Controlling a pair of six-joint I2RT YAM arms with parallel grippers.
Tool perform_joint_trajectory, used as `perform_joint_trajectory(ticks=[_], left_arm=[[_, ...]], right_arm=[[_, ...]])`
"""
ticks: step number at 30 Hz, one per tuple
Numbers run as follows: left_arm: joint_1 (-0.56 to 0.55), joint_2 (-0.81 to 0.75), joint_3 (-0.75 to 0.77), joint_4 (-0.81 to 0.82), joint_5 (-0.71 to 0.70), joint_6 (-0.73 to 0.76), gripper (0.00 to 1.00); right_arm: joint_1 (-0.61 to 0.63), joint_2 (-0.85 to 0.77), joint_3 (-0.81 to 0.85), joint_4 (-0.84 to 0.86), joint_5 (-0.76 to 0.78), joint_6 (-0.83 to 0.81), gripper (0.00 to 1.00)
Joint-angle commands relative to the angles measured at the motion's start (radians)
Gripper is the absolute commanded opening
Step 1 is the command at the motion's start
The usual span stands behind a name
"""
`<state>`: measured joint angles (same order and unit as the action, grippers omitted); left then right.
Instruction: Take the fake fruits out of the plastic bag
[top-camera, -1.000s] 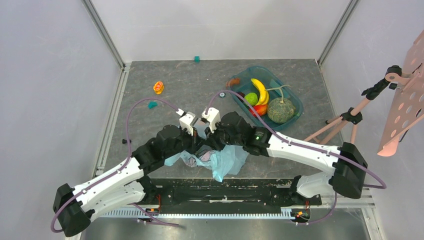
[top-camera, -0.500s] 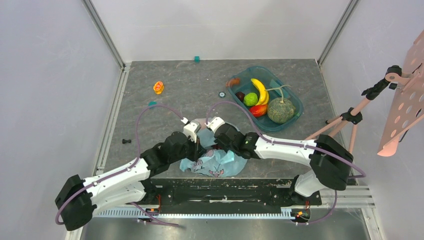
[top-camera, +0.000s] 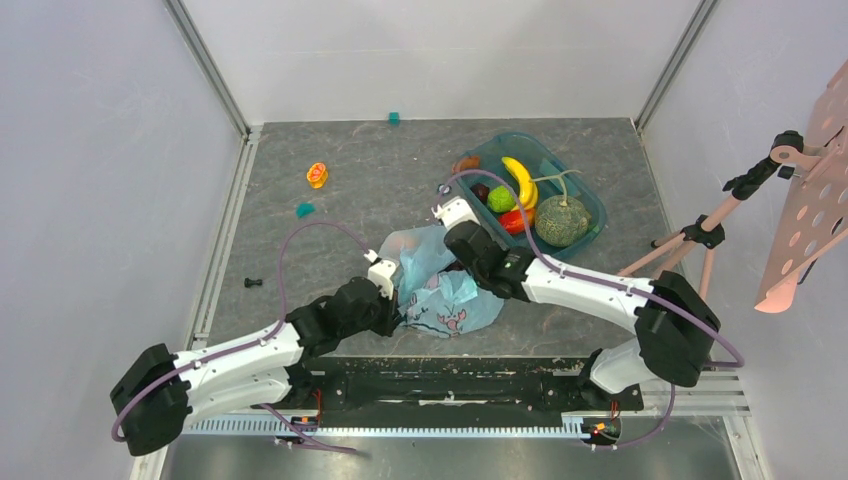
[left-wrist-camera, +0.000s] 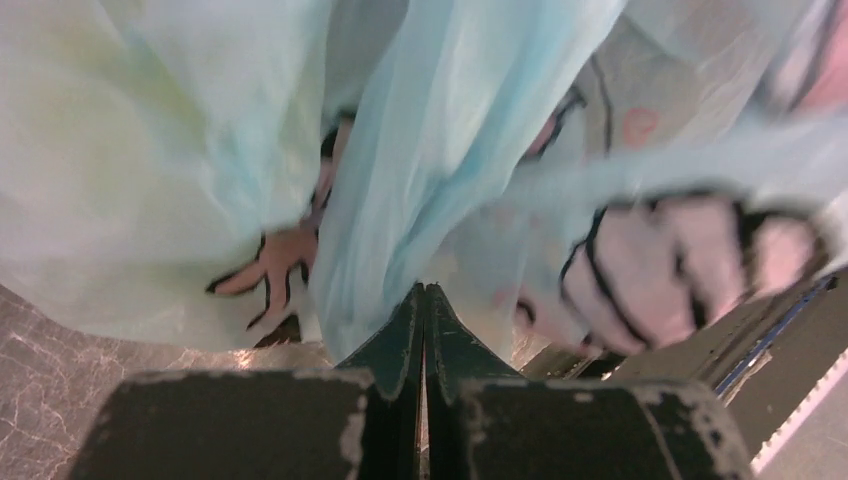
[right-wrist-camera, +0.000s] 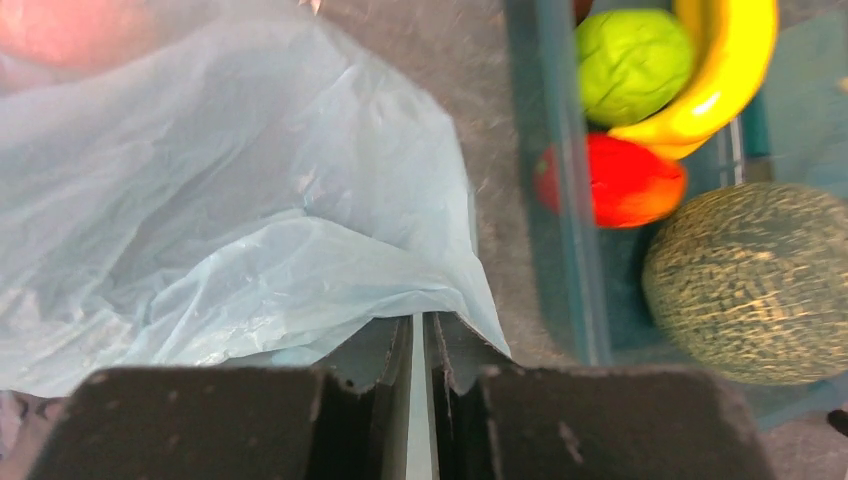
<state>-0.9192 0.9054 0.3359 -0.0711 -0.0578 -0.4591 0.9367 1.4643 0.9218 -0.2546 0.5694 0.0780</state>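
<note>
On the table, the plastic bag lay crumpled between both arms. The teal tray held the melon and green apple. The left gripper and right gripper each clamped bag film.

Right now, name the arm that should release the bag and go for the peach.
Probably right: the right gripper faces the peach through the bag and sits beside the tray, while the left gripper pins the bag's near edge.

Tool tight on plastic bag
</note>
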Motion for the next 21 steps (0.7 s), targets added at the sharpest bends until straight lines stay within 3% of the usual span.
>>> perform_joint_trajectory(ticks=[1, 7, 12, 15, 21], left_arm=[[-0.013, 0.008, -0.026, 0.052, -0.032, -0.051, 0.02], [-0.018, 0.026, -0.014, 0.051, -0.037, -0.052, 0.02], [-0.018, -0.079, 0.075, -0.070, -0.030, -0.046, 0.02], [-0.018, -0.193, 0.151, -0.164, -0.045, -0.046, 0.02], [-0.017, -0.353, 0.244, -0.293, -0.187, -0.061, 0.26]], right_arm=[[-0.033, -0.050, 0.101, 0.041, 0.066, -0.055, 0.10], [-0.050, -0.099, 0.126, 0.039, -0.040, -0.123, 0.13], [-0.041, -0.185, 0.086, 0.040, -0.478, -0.236, 0.22], [-0.011, -0.228, 0.078, 0.015, -0.561, -0.252, 0.25], [0.003, -0.267, 0.094, -0.013, -0.692, -0.235, 0.25]])
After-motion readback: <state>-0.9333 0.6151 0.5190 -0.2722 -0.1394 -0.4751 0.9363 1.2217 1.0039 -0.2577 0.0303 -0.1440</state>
